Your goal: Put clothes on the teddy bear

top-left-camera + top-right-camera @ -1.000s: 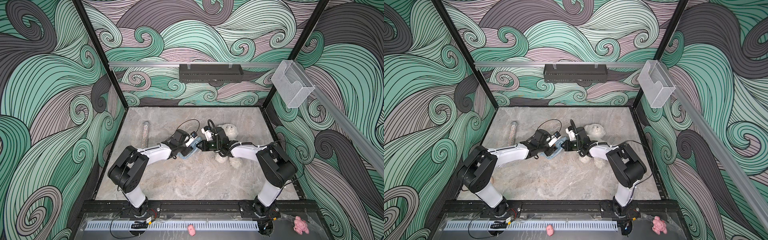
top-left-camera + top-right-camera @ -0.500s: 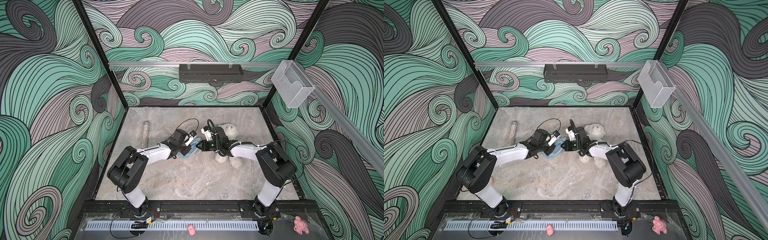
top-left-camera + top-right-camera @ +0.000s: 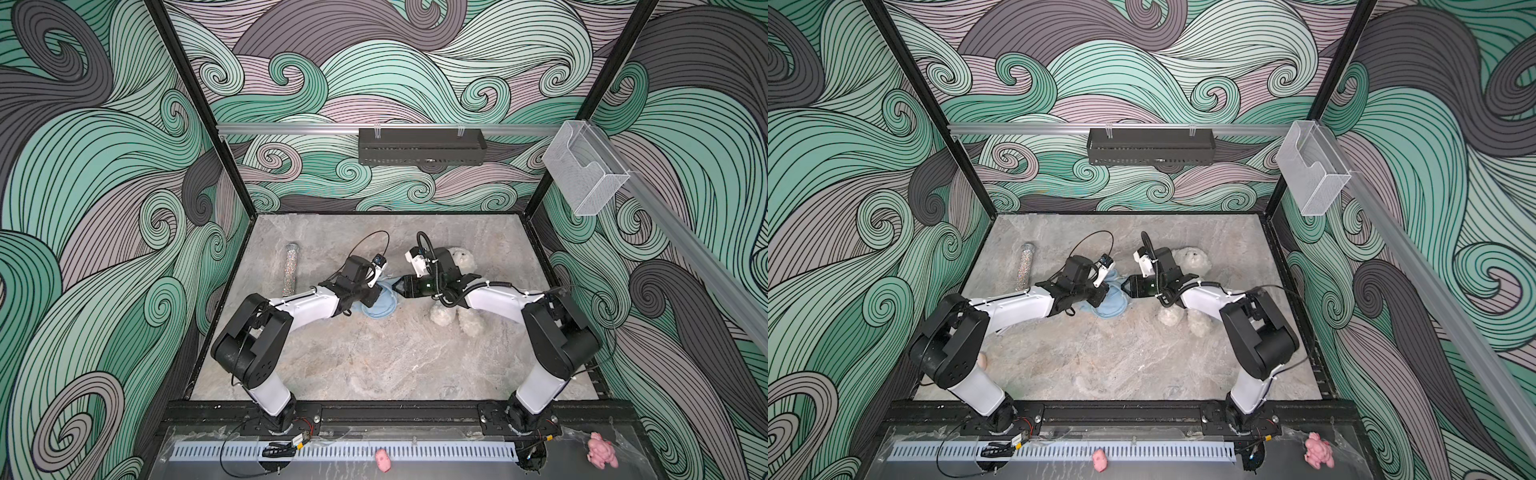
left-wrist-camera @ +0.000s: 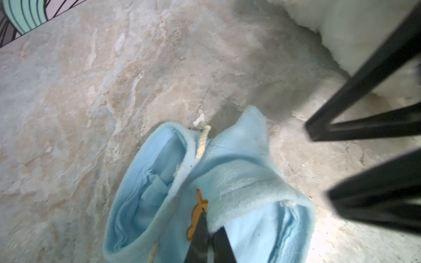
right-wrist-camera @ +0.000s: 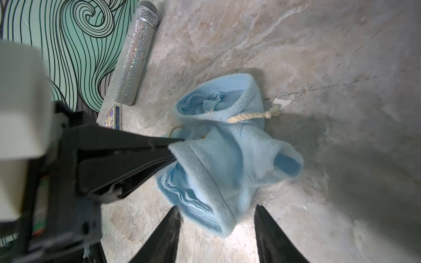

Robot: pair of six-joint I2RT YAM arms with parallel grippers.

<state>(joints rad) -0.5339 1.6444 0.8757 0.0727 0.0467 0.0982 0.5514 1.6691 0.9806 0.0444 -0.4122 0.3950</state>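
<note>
Meanwhile, on the marble-patterned tabletop [image 3: 374, 365], the left gripper [image 5: 177, 150] is clamped shut on a fold of the small light-blue fleece hoodie [image 5: 223, 159]. Its two black fingers are pressed together beside an orange emblem on the cloth in the left wrist view. The garment lies crumpled near the table's middle in both top views [image 3: 380, 305] [image 3: 1111, 305], with its cream drawstring trailing from the hood.

The right gripper [image 5: 217, 207] faces it from the other side with its jaws spread wide. The hoodie's near edge lies between the two fingers, and neither is closed on it.

The fluffy white plush teddy bear [image 3: 461, 259] lies on its back to the right of the hoodie and apart from it, undressed. Its head points toward the rear wall and its stubby legs toward the front. The right arm crosses over its body, so only its head and legs show in both top views [image 3: 1192, 259].

A glittering silver microphone [image 3: 291, 270] lies well to the left, near the side wall. A small printed card [image 5: 112, 117] sits just beside its handle end in the right wrist view. Two small pink plush toys [image 3: 383, 459] [image 3: 600, 451] sit on the front ledge outside the work area.
</note>
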